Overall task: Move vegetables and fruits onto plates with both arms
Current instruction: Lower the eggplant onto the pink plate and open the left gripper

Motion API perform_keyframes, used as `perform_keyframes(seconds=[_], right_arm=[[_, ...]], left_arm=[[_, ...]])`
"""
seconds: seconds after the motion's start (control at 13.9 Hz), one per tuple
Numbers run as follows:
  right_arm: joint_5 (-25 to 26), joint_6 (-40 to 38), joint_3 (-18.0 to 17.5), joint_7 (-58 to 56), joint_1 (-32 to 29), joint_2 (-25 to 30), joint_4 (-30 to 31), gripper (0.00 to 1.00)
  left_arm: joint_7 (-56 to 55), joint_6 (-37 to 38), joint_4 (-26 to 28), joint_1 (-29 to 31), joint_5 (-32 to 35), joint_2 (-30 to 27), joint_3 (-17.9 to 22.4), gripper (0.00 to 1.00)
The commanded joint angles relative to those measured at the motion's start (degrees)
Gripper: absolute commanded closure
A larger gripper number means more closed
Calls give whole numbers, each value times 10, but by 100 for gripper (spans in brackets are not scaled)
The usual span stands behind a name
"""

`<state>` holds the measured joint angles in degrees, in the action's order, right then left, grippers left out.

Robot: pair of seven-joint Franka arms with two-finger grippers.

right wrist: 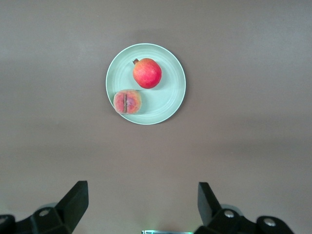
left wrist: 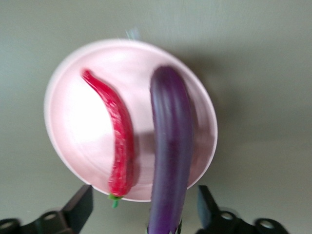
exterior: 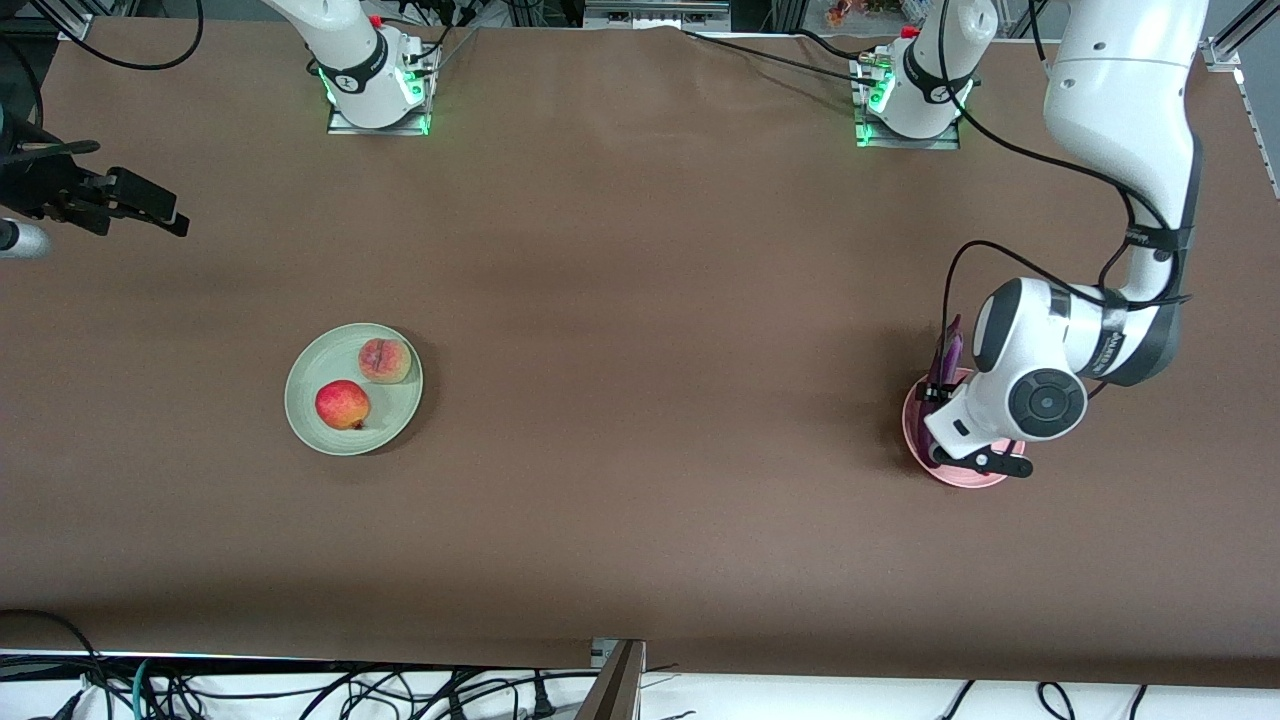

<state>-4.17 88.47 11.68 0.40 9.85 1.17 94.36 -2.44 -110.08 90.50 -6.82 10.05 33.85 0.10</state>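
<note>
The pink plate point(exterior: 958, 475) lies nearest the front camera, at about 4 o'clock on the brown surface point(exterior: 640, 300), toward the left arm's end. It is round, matte and pale. On it rests the red chili pepper point(left wrist: 117, 141), thin, glossy and gently curved, with a small green stem poking just past the rim.

The left hand point(exterior: 935, 400) is over this plate and is releasing the eggplant point(left wrist: 170, 151) from its 2 fingers. The eggplant is long, slim and glossy dark purple, with faint lengthwise streaks. In the front view it lies on the plate, its stem end reaching past the rim. In the left wrist view it runs beside the chili, apart from it.

The mint green plate point(exterior: 310, 420) sits at about 8 o'clock, toward the right arm's end, well apart from the pink one. It holds 2 fruits side by side: the red pomegranate point(exterior: 342, 405), with a yellowish patch, nearer the front camera, and the peach point(exterior: 385, 360), pale pink-yellow with a dark crease.

The right hand point(exterior: 120, 205) waits at about 10 o'clock at the surface's edge, its fingers spread wide and holding nothing.
</note>
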Motion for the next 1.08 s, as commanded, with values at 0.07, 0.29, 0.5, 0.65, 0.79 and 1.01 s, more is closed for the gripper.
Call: perform_keyframes(seconds=[0.07,0.29,0.5,0.65,0.79,1.01], right_arm=[[28,6,-26,-2,-9,13,11,1],[32,9,-32,-2,-9,13,9,1],[68,11,-49,10,7,9,0,1],[74,4,-53,42,9,7,-5,1],[72,2,-53,36,9,-8,-29,1],[72,8,-53,41,9,-16,-41,0]], left_arm=[[6,71,-71,1,-6,-101,-2,0],[7,195,-162,4,-43,-129,0,0],[8,252,-168,27,-94,-179,2,0],[11,282,-159,31,-99,-190,3,0],[3,214,-38,32,-100,-281,3,0],[5,147,83,35,-99,-367,1,0]])
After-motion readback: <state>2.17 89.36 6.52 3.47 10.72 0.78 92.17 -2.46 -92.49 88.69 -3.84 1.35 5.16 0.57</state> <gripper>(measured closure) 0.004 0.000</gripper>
